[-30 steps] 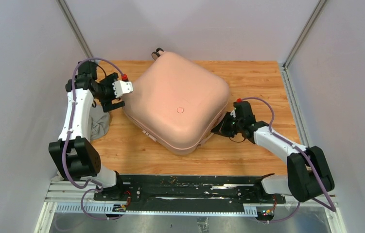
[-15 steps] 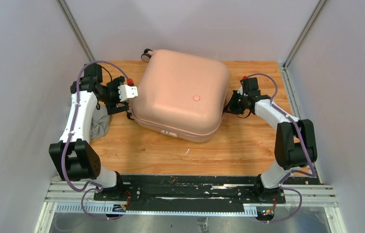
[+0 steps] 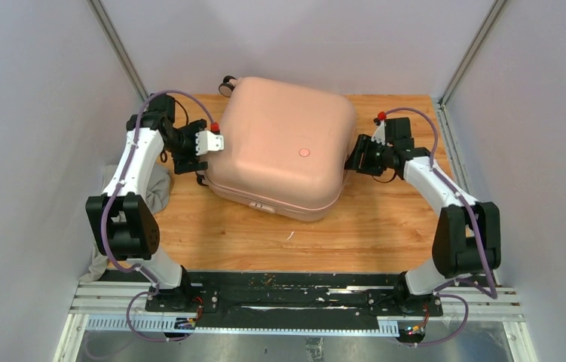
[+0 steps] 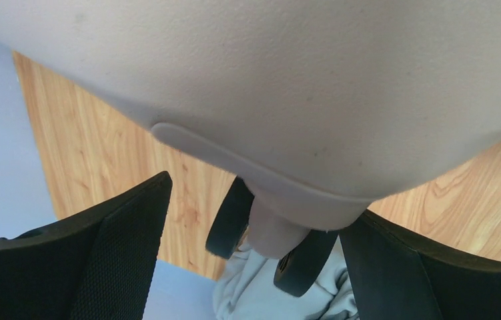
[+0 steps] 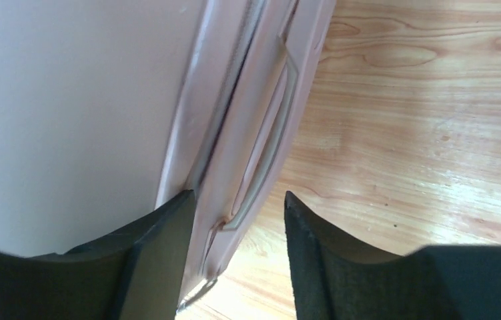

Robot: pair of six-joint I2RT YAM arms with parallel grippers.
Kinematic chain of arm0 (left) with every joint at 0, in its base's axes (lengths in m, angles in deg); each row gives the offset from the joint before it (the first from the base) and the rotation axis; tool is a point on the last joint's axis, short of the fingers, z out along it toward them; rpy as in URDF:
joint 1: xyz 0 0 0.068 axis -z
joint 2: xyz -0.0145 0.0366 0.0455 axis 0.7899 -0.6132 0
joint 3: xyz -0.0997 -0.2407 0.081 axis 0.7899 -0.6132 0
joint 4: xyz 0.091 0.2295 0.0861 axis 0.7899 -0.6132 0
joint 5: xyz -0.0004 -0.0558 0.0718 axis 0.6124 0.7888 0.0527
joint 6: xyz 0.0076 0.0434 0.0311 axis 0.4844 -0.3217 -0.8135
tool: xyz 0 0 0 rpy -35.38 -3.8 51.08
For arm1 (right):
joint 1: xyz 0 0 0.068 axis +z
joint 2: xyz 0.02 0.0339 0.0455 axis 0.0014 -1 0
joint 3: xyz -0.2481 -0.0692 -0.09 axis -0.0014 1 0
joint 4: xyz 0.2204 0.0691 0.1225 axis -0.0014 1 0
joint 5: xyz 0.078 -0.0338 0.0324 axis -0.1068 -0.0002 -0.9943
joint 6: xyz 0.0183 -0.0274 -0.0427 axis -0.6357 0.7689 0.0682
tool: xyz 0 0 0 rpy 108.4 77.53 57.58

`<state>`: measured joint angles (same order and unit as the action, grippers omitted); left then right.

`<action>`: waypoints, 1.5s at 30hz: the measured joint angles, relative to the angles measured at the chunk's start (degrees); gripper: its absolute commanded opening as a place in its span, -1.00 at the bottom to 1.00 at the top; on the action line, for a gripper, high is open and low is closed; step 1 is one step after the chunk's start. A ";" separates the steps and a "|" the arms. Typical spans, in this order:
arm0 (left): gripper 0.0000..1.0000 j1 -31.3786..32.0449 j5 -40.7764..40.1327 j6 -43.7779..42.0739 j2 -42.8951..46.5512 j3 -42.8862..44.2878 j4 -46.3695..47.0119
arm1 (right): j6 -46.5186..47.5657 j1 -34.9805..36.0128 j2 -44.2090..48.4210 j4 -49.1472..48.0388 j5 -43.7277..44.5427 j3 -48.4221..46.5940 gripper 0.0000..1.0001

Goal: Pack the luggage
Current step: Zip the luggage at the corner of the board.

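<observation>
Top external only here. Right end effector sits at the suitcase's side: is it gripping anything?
Observer: No. Right end effector is open, its fingers straddling the suitcase rim and handle. Table shows between one finger and the rim.
Operator: Left one?
Observer: Left end effector is wide open around a corner's double wheel.
Operator: Anything under that corner?
Observer: Grey cloth shows right behind the wheel; contact unclear.
</observation>
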<state>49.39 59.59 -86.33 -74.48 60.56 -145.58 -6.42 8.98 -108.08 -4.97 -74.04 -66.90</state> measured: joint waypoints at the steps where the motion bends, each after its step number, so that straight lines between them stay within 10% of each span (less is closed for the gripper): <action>1: 0.64 0.04 -0.35 -0.26 -0.31 0.00 -0.07 | 0.42 -0.33 1.55 0.33 -0.33 0.39 0.21; 8: -0.03 0.68 -1.40 0.00 -2.43 -0.02 -1.01 | 2.34 -0.28 16.98 -0.68 -4.31 9.64 0.26; 13: -1.00 0.70 -1.31 0.90 -1.92 0.00 -1.11 | 2.82 -0.28 21.46 -1.03 -6.86 15.39 0.26; 26: -1.00 0.79 -1.81 5.75 0.35 6.78 -5.27 | 8.76 -0.28 33.68 -14.16 -13.73 28.48 0.25; 45: -1.00 1.16 -0.87 10.86 0.39 8.02 -6.05 | 11.52 -0.85 24.11 -32.02 -23.65 32.09 0.25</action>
<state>50.55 58.71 -75.47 -74.09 68.58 -151.63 5.10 8.12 -83.97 -36.99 -97.69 -34.81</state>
